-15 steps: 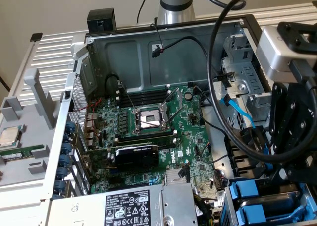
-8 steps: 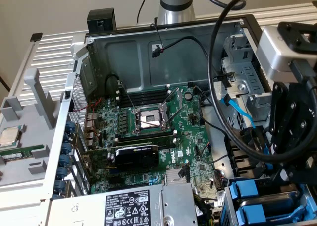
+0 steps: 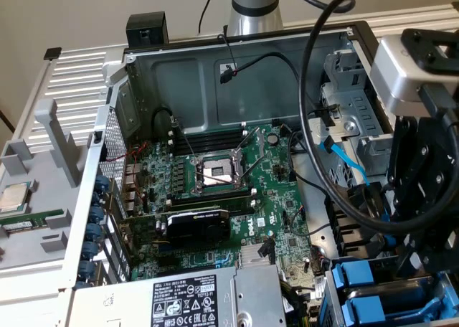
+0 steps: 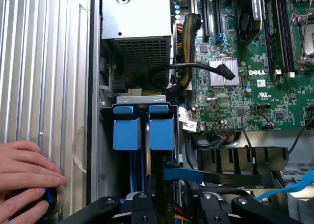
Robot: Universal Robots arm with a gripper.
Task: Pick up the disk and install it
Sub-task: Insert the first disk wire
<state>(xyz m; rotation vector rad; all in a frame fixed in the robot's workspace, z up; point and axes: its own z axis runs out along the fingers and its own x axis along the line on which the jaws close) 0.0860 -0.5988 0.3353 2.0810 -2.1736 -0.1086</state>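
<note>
gripper [image 4: 171, 204] sits low over the drive bay at the case's corner, on the exterior view's right; can't tell whether its fingers are apart or clamped. The disk [image 4: 131, 128] stands on edge in the bay, blue carrier tab up, just beside a second blue carrier [image 4: 161, 128]. A person's hand [image 4: 24, 177] rests on the ribbed surface [image 4: 44, 62] beside the case

Matt grey sheet-metal case [image 3: 179, 76]; ribbed, brushed metal table [image 4: 44, 62]; smooth blue plastic carriers [image 4: 142, 128]; glossy green motherboard [image 3: 280, 191]; matt black gripper [image 4: 171, 204].
</note>
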